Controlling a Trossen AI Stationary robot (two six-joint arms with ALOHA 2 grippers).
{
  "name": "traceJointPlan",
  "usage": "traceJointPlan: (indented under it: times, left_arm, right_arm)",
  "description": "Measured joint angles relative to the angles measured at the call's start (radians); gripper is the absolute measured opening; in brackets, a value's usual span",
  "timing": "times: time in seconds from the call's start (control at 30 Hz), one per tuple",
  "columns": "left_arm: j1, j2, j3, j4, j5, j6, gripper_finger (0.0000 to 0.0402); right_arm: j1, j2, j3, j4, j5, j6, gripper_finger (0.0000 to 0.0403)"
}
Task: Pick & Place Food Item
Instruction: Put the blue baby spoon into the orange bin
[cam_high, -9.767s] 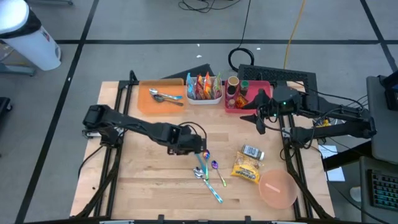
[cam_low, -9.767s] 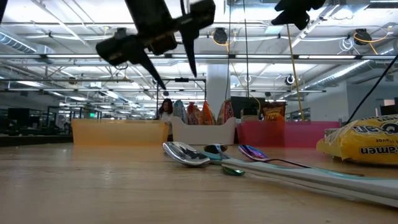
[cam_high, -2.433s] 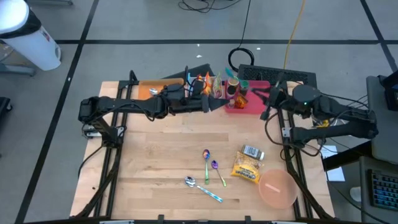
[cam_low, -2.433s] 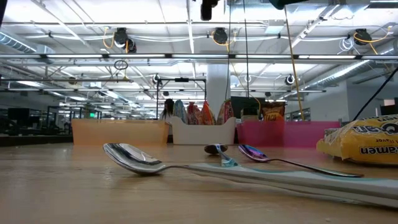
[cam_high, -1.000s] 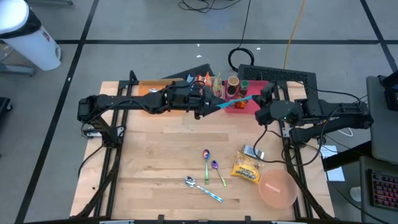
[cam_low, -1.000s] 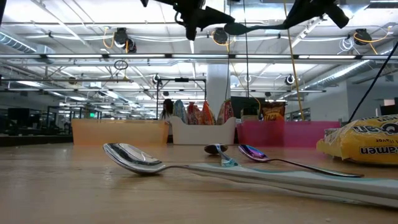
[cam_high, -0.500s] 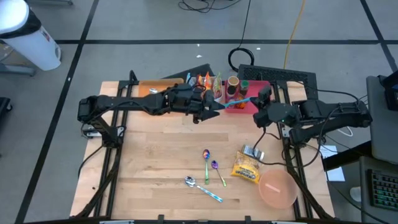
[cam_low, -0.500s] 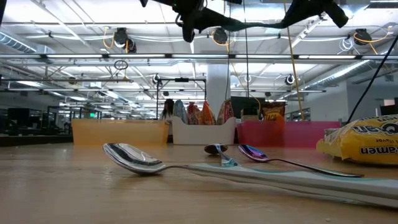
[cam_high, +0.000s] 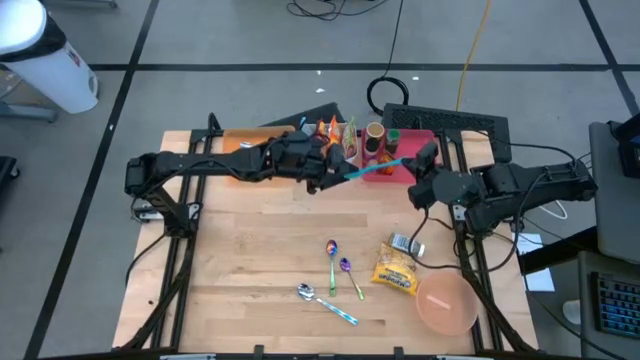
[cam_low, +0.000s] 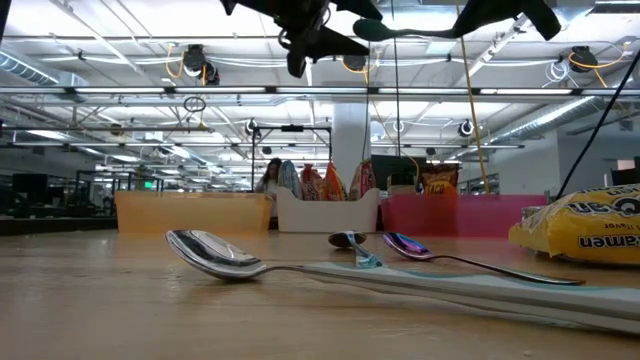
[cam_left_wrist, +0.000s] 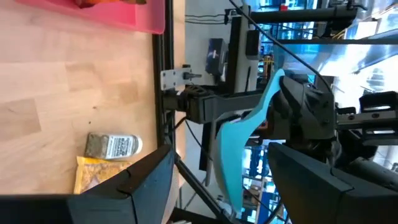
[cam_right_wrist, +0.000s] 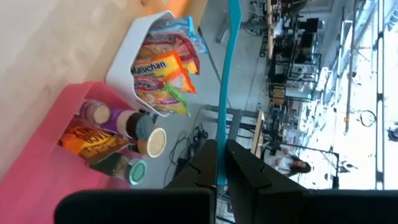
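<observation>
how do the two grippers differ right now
The right gripper is shut on the teal spoon, pinching its handle; the left gripper is open, its dark fingers standing apart on either side of the spoon's bowl end without closing on it. In the high view, the left arm reaches across from the left, the right from the right. Both are raised above the table near the pink bin.
</observation>
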Motion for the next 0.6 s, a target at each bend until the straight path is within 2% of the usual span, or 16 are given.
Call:
traceJointPlan:
  times: [0.17,0.6]
  left_arm:
    - [0.005,0.000,0.000,0.000,0.010,0.001,0.0257]
    - [0.004,0.000,0.000,0.002,0.013,0.000,0.0145]
  right_arm:
    - [0.000,0.000,0.000,-0.007,0.015,-0.001,0.0003]
    - [0.000,0.000,0.000,-0.011,0.014,-0.002,0.0004]
